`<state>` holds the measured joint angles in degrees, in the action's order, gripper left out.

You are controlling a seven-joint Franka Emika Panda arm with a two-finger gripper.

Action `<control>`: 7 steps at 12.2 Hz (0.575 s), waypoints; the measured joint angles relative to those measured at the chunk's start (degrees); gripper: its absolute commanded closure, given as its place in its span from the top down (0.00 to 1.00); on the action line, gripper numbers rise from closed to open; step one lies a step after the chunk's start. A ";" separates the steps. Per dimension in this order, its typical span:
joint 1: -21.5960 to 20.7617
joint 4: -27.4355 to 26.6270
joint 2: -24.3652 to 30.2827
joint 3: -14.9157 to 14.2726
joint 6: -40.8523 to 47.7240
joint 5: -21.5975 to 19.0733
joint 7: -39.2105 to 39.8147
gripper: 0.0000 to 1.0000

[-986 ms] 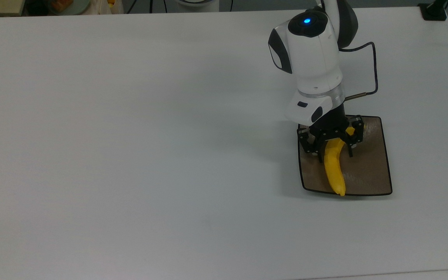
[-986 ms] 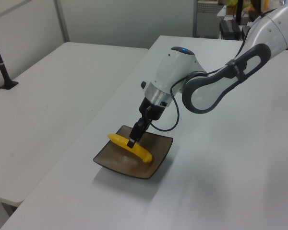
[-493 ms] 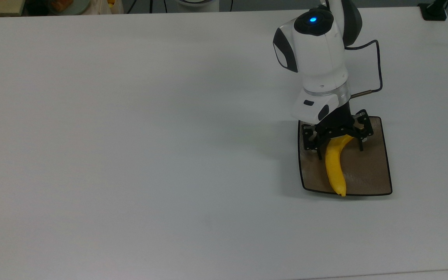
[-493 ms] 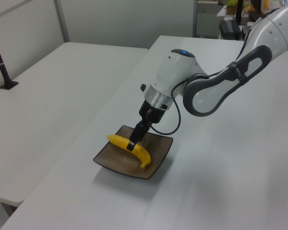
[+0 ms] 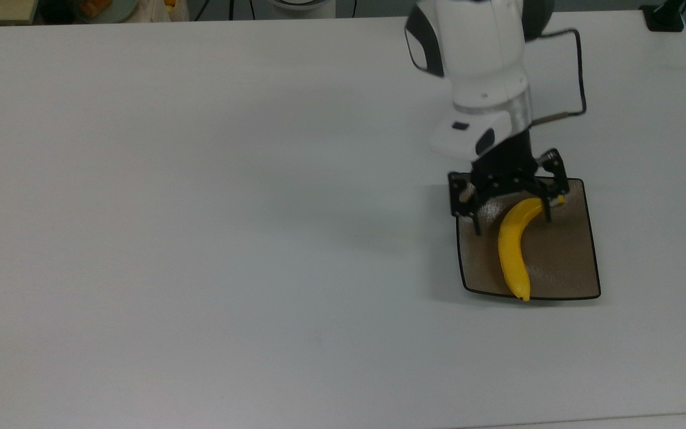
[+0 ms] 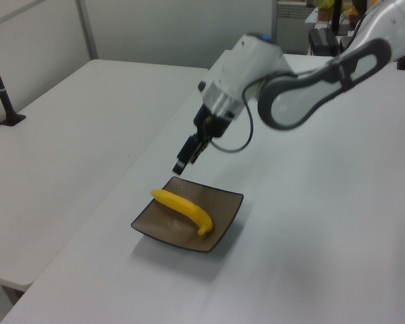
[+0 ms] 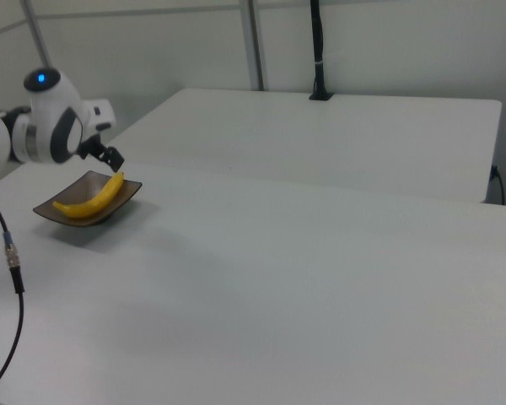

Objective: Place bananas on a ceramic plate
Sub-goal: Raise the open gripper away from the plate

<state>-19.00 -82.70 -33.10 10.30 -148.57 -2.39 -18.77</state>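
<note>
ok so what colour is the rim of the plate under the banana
Black, a thin line around the brown plate, clearest in the top view.

Table [image 5: 200,238]: bare white surface across the whole of the top view's left and centre; free passage there.
Ceramic plate [image 5: 563,262]: sits near the top view's right edge, low rim, table open on all sides of it.
Banana [image 5: 513,250]: lies diagonally across the plate, tip reaching the near rim in the top view; plate surface free on either side.
Gripper [image 6: 182,162]: above the plate's far edge, fingers spread, clear of the banana.
Cable [image 5: 578,71]: loops beside the wrist.
</note>
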 measured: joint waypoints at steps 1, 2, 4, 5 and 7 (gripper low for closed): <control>0.18 -0.07 3.55 -1.82 6.41 0.00 0.00 1.00; 0.28 -0.11 7.28 -3.84 13.20 0.01 0.00 1.00; 1.23 -0.20 15.02 -6.85 29.26 0.01 0.00 1.00; 2.01 -0.32 17.63 -7.31 34.31 0.04 0.00 1.00; 3.97 -0.70 22.50 -8.33 42.73 0.06 0.00 1.00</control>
<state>-15.03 -83.40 -10.59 1.98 -105.84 -2.33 -18.77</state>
